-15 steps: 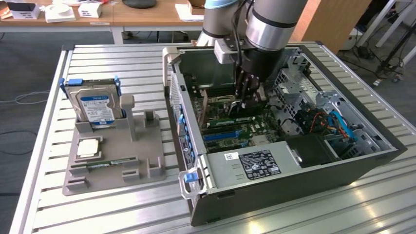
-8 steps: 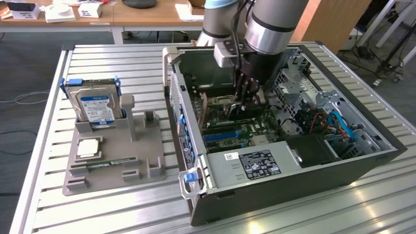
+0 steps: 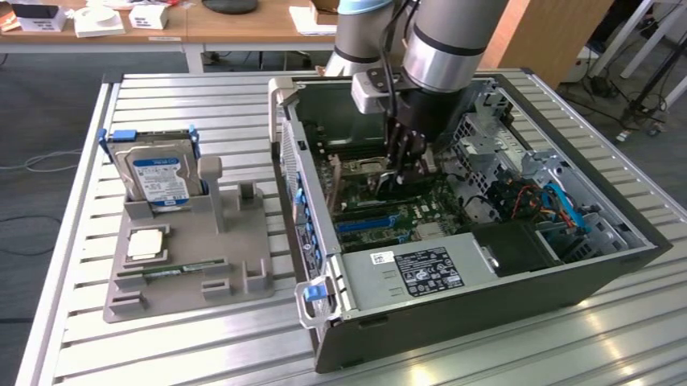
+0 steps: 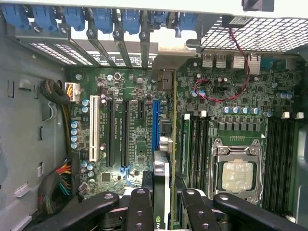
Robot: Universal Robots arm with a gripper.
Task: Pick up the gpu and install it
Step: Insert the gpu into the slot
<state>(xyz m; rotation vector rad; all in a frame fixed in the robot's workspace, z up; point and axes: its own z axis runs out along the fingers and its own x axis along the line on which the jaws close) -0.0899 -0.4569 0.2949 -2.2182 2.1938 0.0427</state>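
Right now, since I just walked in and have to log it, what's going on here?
The robot arm's gripper is inside the open computer case, shut on the gpu, holding it on edge above the motherboard, roughly in line with the blue slot. The card does not look seated yet. A hard drive stands in the grey holder beside the case.

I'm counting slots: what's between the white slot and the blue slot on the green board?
In the wrist view, black slots lie side by side between the white slot and the blue slot.
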